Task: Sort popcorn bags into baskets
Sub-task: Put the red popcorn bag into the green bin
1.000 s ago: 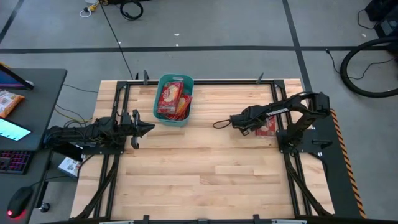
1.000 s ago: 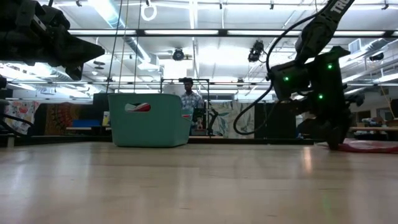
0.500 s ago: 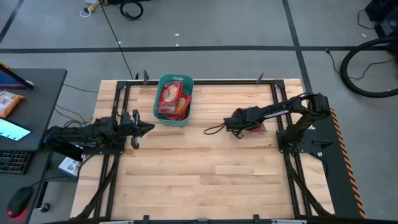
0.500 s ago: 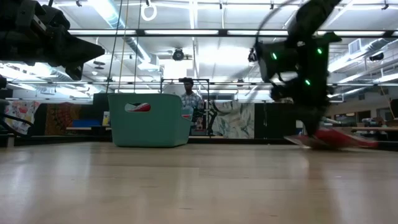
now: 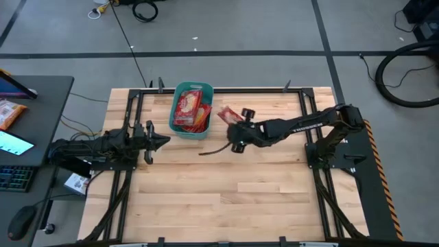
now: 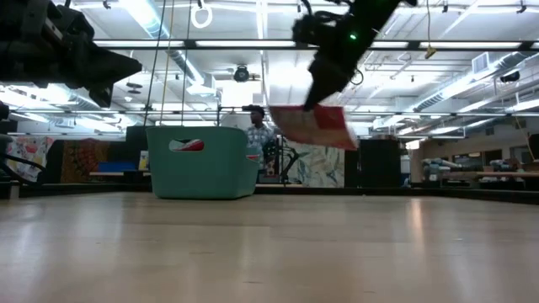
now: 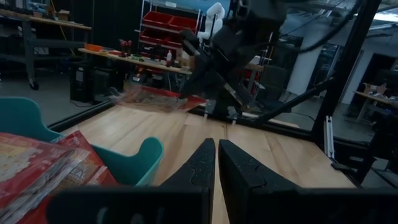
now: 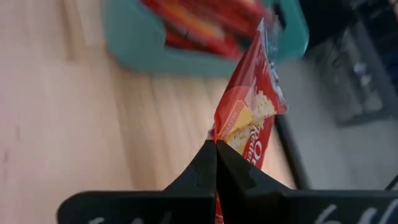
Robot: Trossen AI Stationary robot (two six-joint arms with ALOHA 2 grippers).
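A teal basket (image 5: 191, 110) stands at the table's far edge, left of the middle, with red popcorn bags (image 5: 188, 108) lying inside; it also shows in the low view (image 6: 202, 162). My right gripper (image 5: 235, 129) is just right of the basket, high above the table, shut on another red popcorn bag (image 6: 316, 126). My left gripper (image 5: 164, 142) hovers shut near the basket's near left corner, with nothing between its fingers (image 7: 216, 163). My right gripper pinches the bag's edge (image 8: 221, 137) between its two fingertips, near one end. The fingers slant down from the table's right side. The bag (image 5: 226, 114) sticks out past the fingertips toward the basket, tilted and lifted clear of the table.
A dark cable (image 5: 214, 149) trails from the right arm over the table's middle. A desk with a keyboard and an orange packet (image 5: 10, 113) stands left of the table. A person (image 6: 257, 135) stands in the room beyond the basket.
My right gripper has taken the popcorn bag off the table near the right edge. It has risen and swung toward the table's left edge, up to the basket. The bag lay flat on the wood before and now hangs tilted, clear of the table.
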